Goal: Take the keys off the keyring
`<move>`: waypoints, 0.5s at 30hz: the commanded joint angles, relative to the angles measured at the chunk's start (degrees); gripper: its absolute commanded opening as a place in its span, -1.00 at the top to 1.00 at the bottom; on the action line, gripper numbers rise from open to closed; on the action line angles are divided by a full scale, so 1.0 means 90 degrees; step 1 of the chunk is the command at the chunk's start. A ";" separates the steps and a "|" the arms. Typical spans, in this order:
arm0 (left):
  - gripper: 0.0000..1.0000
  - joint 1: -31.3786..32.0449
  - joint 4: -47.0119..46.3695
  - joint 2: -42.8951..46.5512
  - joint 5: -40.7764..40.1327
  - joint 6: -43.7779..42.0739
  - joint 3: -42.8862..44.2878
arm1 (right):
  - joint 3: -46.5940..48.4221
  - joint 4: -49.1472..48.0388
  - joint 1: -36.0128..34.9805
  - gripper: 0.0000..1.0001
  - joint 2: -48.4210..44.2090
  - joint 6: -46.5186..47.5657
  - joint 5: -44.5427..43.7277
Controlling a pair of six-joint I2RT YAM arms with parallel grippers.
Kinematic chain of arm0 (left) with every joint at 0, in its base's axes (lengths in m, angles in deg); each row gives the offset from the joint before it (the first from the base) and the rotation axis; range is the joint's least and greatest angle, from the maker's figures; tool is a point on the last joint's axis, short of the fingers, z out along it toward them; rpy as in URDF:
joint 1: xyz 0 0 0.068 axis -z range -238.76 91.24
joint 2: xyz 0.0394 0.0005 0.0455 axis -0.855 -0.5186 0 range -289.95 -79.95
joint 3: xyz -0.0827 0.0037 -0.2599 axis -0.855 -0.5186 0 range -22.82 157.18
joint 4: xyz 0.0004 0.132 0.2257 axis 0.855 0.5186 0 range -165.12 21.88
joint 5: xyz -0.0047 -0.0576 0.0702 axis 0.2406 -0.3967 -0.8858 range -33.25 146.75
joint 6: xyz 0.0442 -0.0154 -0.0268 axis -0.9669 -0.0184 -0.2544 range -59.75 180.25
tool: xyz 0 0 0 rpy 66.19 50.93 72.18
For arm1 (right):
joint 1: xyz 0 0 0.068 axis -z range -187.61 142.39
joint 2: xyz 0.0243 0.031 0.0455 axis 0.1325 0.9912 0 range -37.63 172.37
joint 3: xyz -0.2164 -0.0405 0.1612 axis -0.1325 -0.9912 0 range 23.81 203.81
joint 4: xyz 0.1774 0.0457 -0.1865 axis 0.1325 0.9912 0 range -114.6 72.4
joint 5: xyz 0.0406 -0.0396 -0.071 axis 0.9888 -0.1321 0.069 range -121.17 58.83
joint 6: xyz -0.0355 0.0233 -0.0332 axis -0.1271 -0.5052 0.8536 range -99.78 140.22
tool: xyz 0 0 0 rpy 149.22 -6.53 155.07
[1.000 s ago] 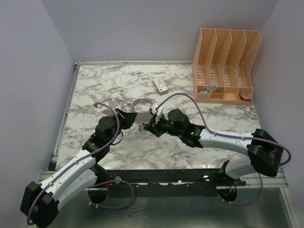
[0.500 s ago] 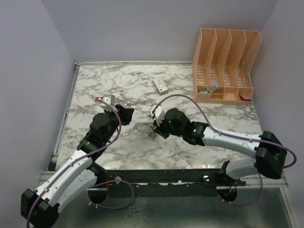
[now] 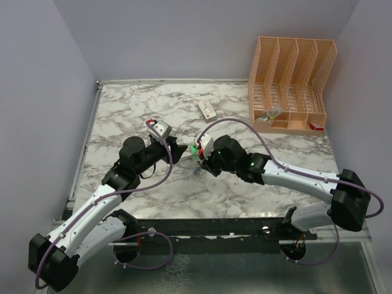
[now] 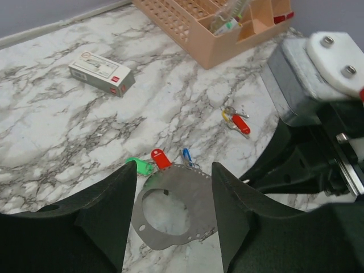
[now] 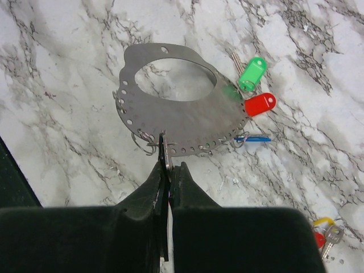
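The keyring (image 5: 182,122), a flat grey plate with one large hole and small holes along its rim, is being viewed near the middle of the tabletop (image 5: 68,142), between the two claws. Whether it is lying flat or lifted cannot be told. The green key (image 5: 250,74), red key (image 5: 260,104) and blue key (image 5: 253,138) are being carried close together at one side of its rim.

Further along the same rim a thin metal piece (image 5: 164,149) is being pinched by the clenched right claw (image 5: 169,168). Whether that piece is a key cannot be told.

The right arm (image 3: 294,177) is being stretched low and leftward. The left claw (image 4: 173,169) is being held released above the keyring, a finger at either side. The left arm (image 3: 98,208) is being reached forward, its wrist turned rightward.
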 commanded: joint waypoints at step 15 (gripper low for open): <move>-0.22 -0.0012 -0.1135 -0.0578 0.2425 -0.0517 -0.0588 | -0.0023 -0.0201 0.0692 0.99 -0.0336 -0.0487 0.1261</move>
